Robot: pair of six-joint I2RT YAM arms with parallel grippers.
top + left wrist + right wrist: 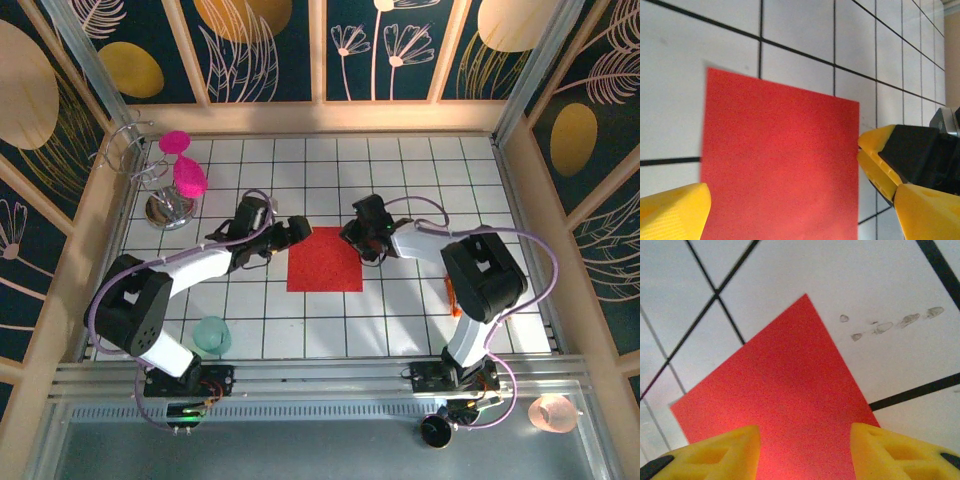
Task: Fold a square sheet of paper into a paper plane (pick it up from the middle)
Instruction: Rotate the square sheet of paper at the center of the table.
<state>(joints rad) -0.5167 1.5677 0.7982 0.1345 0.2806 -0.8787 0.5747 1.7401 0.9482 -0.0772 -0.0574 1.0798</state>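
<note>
No fold is made yet: the square sheet of paper [325, 259] lies flat on the desk [420, 180], the left fingers [675, 212] spread wide and the right fingers [715, 455] parted at its far corners, both empty.

sheet [325, 259] flat on table [420, 170] ctr, btwn L arm [190, 268] & R arm [425, 240] | goblets [182, 162] rear-L | cup [212, 333] front-L

Plain red sheet [325, 258], yellow fingers [715, 455], prob. teal cup [212, 333].

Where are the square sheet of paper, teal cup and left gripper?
square sheet of paper [325, 259], top view, its flat middle.
teal cup [212, 333], top view, its middle.
left gripper [297, 232], top view, between fingertips.
</note>
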